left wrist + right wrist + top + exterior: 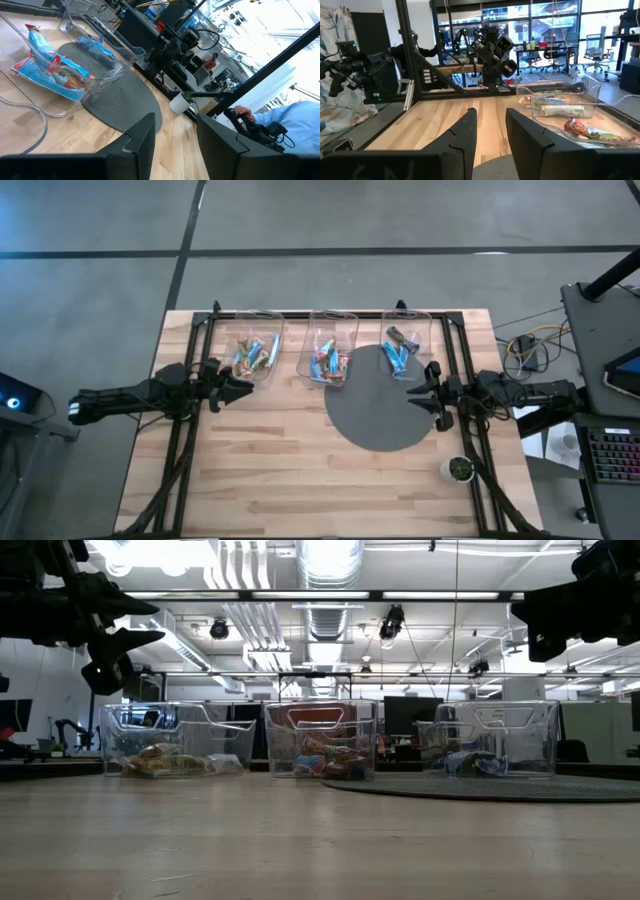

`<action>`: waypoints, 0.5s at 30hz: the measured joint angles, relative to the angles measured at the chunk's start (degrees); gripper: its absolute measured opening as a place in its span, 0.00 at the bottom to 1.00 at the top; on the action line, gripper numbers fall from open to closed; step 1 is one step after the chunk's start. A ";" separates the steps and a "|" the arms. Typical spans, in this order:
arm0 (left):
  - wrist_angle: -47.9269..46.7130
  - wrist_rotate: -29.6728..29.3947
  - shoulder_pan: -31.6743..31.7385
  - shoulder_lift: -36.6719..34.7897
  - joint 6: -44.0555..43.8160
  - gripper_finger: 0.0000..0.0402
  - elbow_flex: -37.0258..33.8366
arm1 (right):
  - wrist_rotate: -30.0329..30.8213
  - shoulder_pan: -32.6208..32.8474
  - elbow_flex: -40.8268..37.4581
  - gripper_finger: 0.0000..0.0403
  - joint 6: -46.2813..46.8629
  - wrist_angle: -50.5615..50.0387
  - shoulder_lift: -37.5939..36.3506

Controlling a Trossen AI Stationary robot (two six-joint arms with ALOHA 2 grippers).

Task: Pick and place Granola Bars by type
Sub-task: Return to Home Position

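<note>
Bars [325,365] jumbled, axes mixed, in bins [333,313]; L claw [245,388], R claw [413,392] agape, empty

Bare tabletop [260,470] — bins [335,314] at far edge

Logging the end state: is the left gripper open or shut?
Open. In the left wrist view, the left gripper shows its two fingers apart with nothing between them.

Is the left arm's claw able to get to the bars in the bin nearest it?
Probably yes. The left claw hangs open right beside the left bin, raised above the table. The bin has no lid and nothing stands between them, so the bars inside look easy to reach.
</note>
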 joint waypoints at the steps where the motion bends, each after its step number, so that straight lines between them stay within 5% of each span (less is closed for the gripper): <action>1: -0.02 0.00 0.00 0.00 0.00 0.31 0.00 | 0.01 0.00 0.00 0.24 0.00 0.00 0.00; 15: 0.00 0.00 0.00 0.00 -0.02 0.31 0.00 | 0.12 -0.04 0.02 0.24 0.00 0.02 0.90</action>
